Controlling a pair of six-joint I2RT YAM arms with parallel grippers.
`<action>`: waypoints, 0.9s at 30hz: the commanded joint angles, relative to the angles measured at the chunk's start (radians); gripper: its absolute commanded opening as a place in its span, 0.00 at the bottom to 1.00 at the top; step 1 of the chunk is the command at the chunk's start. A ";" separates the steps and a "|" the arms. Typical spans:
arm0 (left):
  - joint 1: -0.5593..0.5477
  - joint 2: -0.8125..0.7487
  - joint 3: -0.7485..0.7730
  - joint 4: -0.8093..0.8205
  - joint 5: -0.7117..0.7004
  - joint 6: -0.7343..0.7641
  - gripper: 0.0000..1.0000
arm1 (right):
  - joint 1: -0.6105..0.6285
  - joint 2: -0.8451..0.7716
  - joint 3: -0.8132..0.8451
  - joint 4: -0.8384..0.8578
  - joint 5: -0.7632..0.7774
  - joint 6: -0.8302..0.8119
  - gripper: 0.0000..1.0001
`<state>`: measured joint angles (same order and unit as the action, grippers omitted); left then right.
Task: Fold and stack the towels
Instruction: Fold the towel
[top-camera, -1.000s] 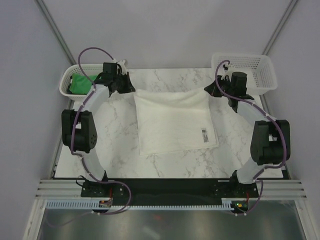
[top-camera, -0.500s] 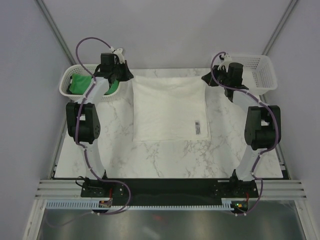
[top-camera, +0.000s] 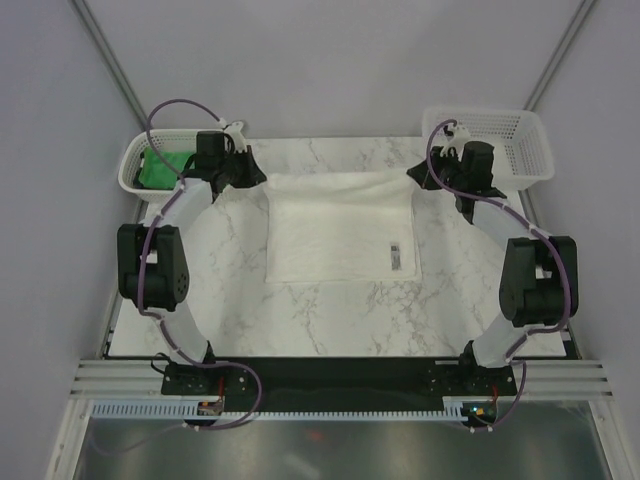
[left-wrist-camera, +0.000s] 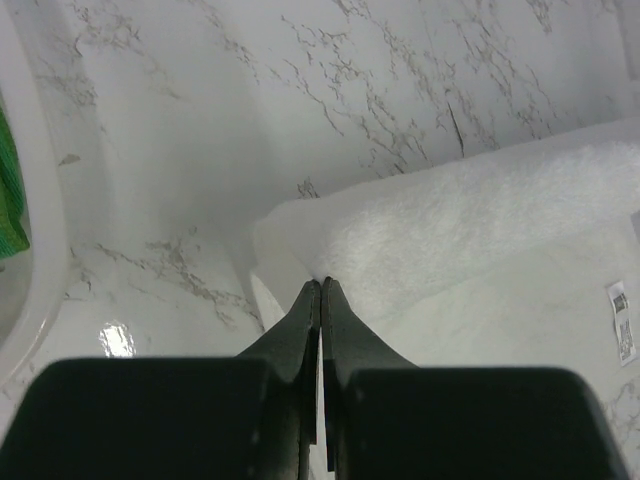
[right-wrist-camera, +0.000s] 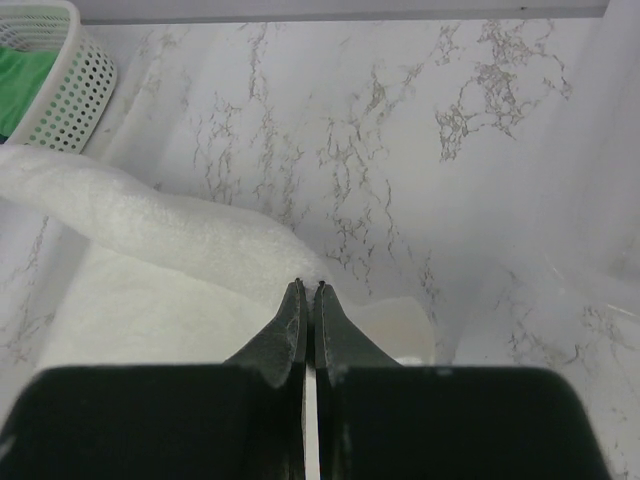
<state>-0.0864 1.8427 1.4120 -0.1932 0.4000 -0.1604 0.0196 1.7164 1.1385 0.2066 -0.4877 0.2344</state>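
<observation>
The white towel (top-camera: 340, 228) lies flat in the middle of the marble table, its small tag (top-camera: 396, 256) near the front right. My left gripper (top-camera: 257, 180) is shut on the towel's far left corner (left-wrist-camera: 330, 240), held well above the table. My right gripper (top-camera: 414, 178) is shut on the far right corner (right-wrist-camera: 250, 250). The far edge between them forms a raised roll. The green towel (top-camera: 160, 168) lies in the left basket. The navy towel is out of view.
A white mesh basket (top-camera: 135, 160) stands at the far left corner, close to my left gripper. Another white mesh basket (top-camera: 500, 140) stands at the far right, behind my right gripper. Bare marble (top-camera: 330, 320) shows in front of the towel.
Both grippers pulled the towel's far edge toward the back, straightening the towel, then came slightly forward and lower. The far edge now bulges in a roll.
</observation>
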 joint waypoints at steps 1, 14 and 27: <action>0.004 -0.129 -0.071 0.064 0.033 0.033 0.02 | -0.006 -0.138 -0.058 0.016 0.015 -0.023 0.00; -0.026 -0.407 -0.411 0.075 0.043 -0.014 0.02 | -0.006 -0.451 -0.393 -0.038 0.072 0.043 0.00; -0.128 -0.592 -0.624 0.044 -0.115 -0.073 0.02 | -0.006 -0.689 -0.640 -0.101 0.150 0.181 0.00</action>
<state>-0.1932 1.2915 0.7979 -0.1604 0.3580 -0.2047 0.0193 1.0782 0.5282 0.1204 -0.4015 0.3679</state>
